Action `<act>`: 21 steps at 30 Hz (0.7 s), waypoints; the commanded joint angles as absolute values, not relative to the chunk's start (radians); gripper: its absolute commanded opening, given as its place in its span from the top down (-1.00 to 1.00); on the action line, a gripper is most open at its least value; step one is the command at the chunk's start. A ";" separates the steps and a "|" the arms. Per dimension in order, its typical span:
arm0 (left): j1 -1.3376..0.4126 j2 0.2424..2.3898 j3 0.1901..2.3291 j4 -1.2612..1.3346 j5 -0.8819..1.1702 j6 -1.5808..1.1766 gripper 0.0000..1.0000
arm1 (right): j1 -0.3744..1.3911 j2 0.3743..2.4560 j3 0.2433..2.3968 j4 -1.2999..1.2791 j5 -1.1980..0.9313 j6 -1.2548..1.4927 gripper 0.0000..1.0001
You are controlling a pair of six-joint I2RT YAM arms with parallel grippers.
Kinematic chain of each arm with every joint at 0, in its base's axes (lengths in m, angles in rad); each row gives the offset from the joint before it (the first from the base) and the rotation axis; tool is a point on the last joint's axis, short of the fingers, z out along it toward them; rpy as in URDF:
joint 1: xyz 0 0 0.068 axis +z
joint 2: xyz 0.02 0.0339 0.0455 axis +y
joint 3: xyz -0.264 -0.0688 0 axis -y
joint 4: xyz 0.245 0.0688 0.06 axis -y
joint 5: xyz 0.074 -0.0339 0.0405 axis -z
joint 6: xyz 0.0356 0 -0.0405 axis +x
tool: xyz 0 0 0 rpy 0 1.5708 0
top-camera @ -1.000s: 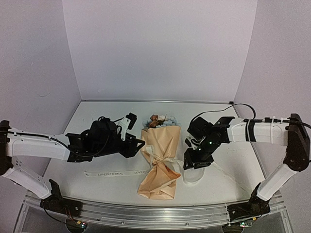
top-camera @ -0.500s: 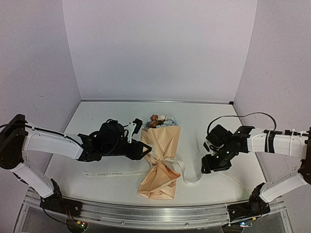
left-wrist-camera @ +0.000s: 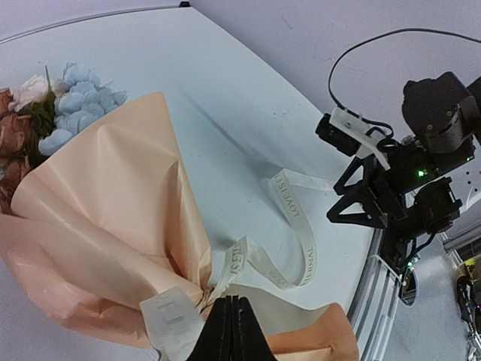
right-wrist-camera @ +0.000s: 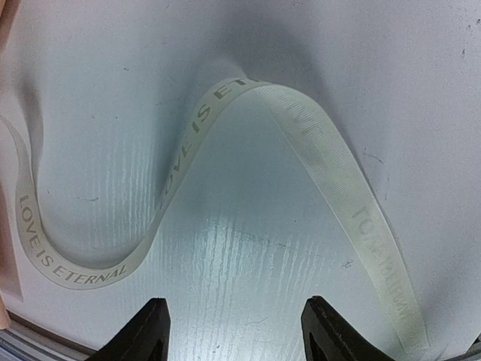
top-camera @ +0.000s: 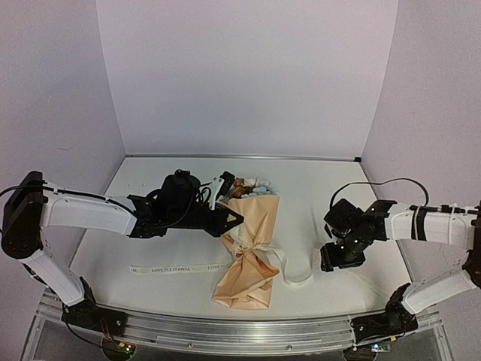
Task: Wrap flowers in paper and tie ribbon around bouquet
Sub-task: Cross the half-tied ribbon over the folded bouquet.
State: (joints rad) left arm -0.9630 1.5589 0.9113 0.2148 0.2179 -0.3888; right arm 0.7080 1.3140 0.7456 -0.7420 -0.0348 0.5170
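Bouquet (top-camera: 248, 241) flat at middle of worktop (top-camera: 338, 195), ribbon (right-wrist-camera: 188, 143) knotted at waist. Left hand (left-wrist-camera: 229, 327) pressed closed at knot, likely to cinch it; grip on ribbon unclear. Right hand (right-wrist-camera: 237, 331) wide above loose tail, holding nothing.

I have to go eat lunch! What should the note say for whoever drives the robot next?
Left gripper: shut, tip beside the knot of the cream-white lettered fabric ribbon; whether it pinches anything is unclear.
Right gripper: open, empty, above that ribbon's right tail.
Things: peach-tan paper-cone bouquet of pale blue and rusty-brown artificial flowers lies on the white table, ribbon around its waist, tails trailing left and right.
Done: flowers wrapped; ribbon looks knotted.
Left: probably check the knot and tidy the tails.
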 commanded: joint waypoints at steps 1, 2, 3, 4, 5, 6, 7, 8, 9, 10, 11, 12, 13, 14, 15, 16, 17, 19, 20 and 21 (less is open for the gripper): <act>-0.960 1.545 0.989 0.127 0.232 -0.341 0.50 | 0.688 1.305 0.752 -0.758 0.000 0.553 -0.23; -0.960 1.536 0.986 0.106 0.207 -0.345 0.38 | 0.687 1.302 0.751 -0.758 0.000 0.554 -0.23; -0.960 1.528 0.988 0.080 0.173 -0.351 0.30 | 0.686 1.298 0.749 -0.759 0.000 0.554 -0.23; -0.960 1.521 0.989 0.053 0.140 -0.357 0.23 | 0.685 1.294 0.747 -0.759 0.000 0.555 -0.23; -0.960 1.521 0.997 0.022 0.112 -0.366 0.16 | 0.684 1.291 0.746 -0.759 0.000 0.555 -0.23; -0.959 1.526 1.010 -0.020 0.096 -0.377 0.13 | 0.683 1.288 0.746 -0.759 0.000 0.555 -0.23; -0.959 1.533 1.025 -0.055 0.091 -0.388 0.12 | 0.682 1.286 0.746 -0.760 0.000 0.555 -0.23; -0.959 1.541 1.039 -0.085 0.098 -0.402 0.12 | 0.680 1.285 0.747 -0.762 0.000 0.556 -0.23; -0.959 1.551 1.048 -0.107 0.109 -0.415 0.12 | 0.679 1.284 0.750 -0.765 0.000 0.557 -0.23; -0.959 1.561 1.057 -0.122 0.122 -0.425 0.13 | 0.678 1.283 0.752 -0.768 0.000 0.557 -0.23; -0.959 1.570 1.064 -0.130 0.138 -0.434 0.14 | 0.677 1.281 0.754 -0.768 -0.001 0.557 -0.23; -0.959 1.577 1.068 -0.131 0.154 -0.441 0.14 | 0.677 1.281 0.755 -0.769 -0.002 0.556 -0.23; -0.959 1.581 1.071 -0.126 0.168 -0.446 0.15 | 0.677 1.282 0.756 -0.770 -0.003 0.556 -0.23; -0.959 1.585 1.075 -0.120 0.179 -0.449 0.15 | 0.676 1.283 0.758 -0.771 -0.004 0.557 -0.23; -0.958 1.589 1.081 -0.119 0.188 -0.453 0.14 | 0.675 1.285 0.759 -0.773 -0.006 0.557 -0.23; -0.957 1.597 1.091 -0.125 0.198 -0.454 0.14 | 0.675 1.285 0.760 -0.774 -0.007 0.557 -0.23; -0.957 1.606 1.102 -0.133 0.207 -0.454 0.15 | 0.675 1.285 0.761 -0.775 -0.009 0.558 -0.23; -0.955 1.622 1.122 -0.148 0.211 -0.455 0.19 | 0.674 1.283 0.761 -0.777 -0.009 0.558 -0.23; -0.953 1.633 1.133 -0.159 0.212 -0.455 0.21 | 0.674 1.282 0.761 -0.778 -0.009 0.558 -0.23; -0.952 1.641 1.141 -0.166 0.213 -0.453 0.25 | 0.673 1.280 0.761 -0.780 -0.009 0.557 -0.23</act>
State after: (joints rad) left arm -0.9605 1.6102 1.0655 -0.1236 0.1849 -0.4429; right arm 0.6787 1.3010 0.7456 -0.7580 -0.0269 0.5500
